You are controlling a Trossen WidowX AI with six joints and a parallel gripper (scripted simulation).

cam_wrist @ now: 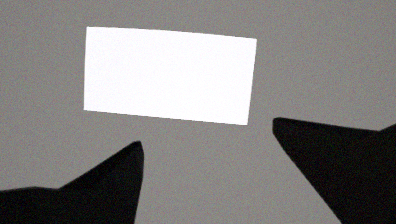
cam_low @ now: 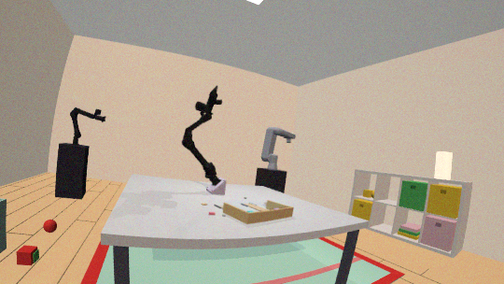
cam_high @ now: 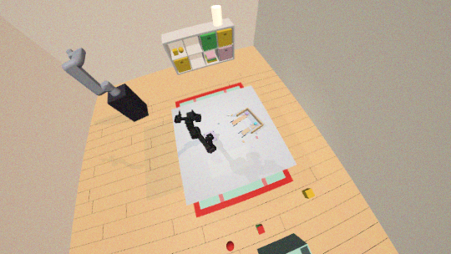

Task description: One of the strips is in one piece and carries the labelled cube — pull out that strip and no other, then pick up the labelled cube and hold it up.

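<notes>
1. Two pale tan strips show in the top view: the upper strip [cam_high: 240, 120] and the lower strip [cam_high: 245, 131], right of the middle of the frame. They lie at a slant, towards the open left side of a low wooden tray [cam_high: 256, 117] [cam_low: 269, 216]. At this size I cannot tell which is in one piece.
2. Inside the tray walls I see a small turquoise piece [cam_high: 255, 124] and, above it in the top view, a small purple piece [cam_high: 246, 113]. I can read no label, so I cannot say which is the labelled cube.
3. My fingers [cam_high: 178, 119] [cam_low: 215, 92] are spread wide, with nothing between them. They point upward, well above the bench [cam_high: 225, 175] [cam_low: 163, 221]; a bright ceiling panel [cam_wrist: 170, 75] fills the upper middle of my wrist view.
4. The tray walls stand around the strips' right-hand ends in the top view. Thin dark bits [cam_high: 240, 134] lie beside the lower strip; a little red piece [cam_high: 256, 137] [cam_low: 212, 213] and a little orange piece [cam_high: 243, 141] [cam_low: 203, 204] lie outside the tray.
5. My arm [cam_high: 195, 132] [cam_low: 198, 154] rises from a pale lilac base [cam_high: 215, 133] [cam_low: 217, 189], left of the tray in both room views.
</notes>
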